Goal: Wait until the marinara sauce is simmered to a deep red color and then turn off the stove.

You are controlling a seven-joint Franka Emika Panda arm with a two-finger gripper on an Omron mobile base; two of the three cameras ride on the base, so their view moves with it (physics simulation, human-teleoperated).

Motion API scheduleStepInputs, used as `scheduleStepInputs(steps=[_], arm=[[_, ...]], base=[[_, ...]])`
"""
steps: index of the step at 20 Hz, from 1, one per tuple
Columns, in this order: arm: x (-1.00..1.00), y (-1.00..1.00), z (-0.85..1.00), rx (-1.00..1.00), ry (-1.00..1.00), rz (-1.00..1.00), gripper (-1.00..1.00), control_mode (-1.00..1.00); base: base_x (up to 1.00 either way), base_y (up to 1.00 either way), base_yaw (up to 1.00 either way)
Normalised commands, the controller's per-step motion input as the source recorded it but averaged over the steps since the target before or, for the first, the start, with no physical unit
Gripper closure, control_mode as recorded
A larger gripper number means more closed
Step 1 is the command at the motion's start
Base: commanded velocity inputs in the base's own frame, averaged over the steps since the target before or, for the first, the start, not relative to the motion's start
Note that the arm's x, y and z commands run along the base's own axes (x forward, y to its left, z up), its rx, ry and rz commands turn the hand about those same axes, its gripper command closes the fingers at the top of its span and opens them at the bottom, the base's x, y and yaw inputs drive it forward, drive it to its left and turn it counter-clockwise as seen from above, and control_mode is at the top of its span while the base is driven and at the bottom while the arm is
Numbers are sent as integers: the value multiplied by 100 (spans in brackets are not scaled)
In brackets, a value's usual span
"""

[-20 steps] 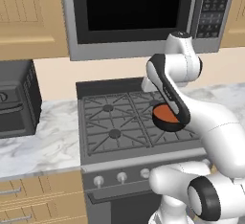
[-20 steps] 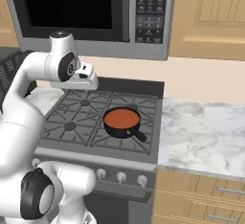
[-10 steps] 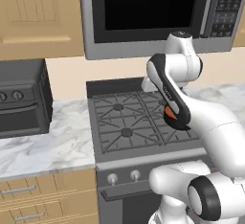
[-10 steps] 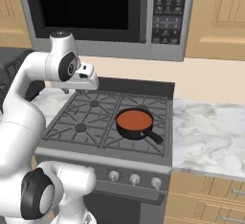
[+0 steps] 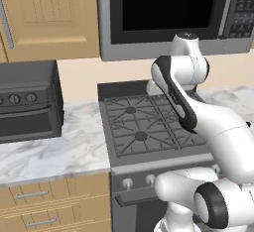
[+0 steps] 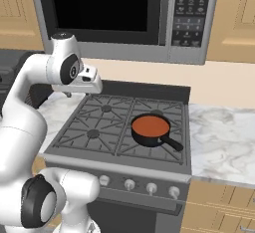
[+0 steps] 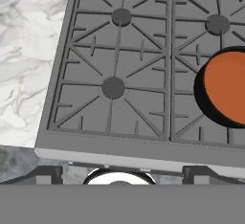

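The marinara sauce (image 6: 150,125) is a smooth orange-red disc in a small black pan (image 6: 172,142) on the front right burner of the stove (image 6: 94,122). Its handle points toward the front right. In the hand view the sauce (image 7: 228,94) is cut by the right edge, with the stove grates (image 7: 113,88) spread below. Several silver knobs (image 6: 129,183) line the stove front. My gripper (image 6: 68,93) hangs high near the stove's front edge, well left of the pan. In the hand view the gripper (image 7: 122,175) is open, with nothing between its fingertips (image 7: 48,175). From the left base, my arm hides the pan.
A silver-framed microwave (image 6: 114,13) hangs over the stove. A black toaster oven (image 5: 27,102) stands on the marble counter (image 5: 59,149) to the left. More counter (image 6: 221,137) lies to the right, with wooden drawers (image 5: 44,208) below and cabinets above.
The whole scene has slid to the right in both base views, so the base has driven left. My arm keeps its pose, and the sauce still looks orange-red.
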Motion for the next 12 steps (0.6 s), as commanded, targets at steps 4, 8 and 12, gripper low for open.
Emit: scheduleStepInputs(steps=[4,8,12], arm=[[0,0,0,0,0,0,-100,100],[0,0,0,0,0,0,-100,100],[-24,-42,-18,1,0,-4,-100,-100]], base=[[0,0,0],[0,-2,0],[0,0,0]])
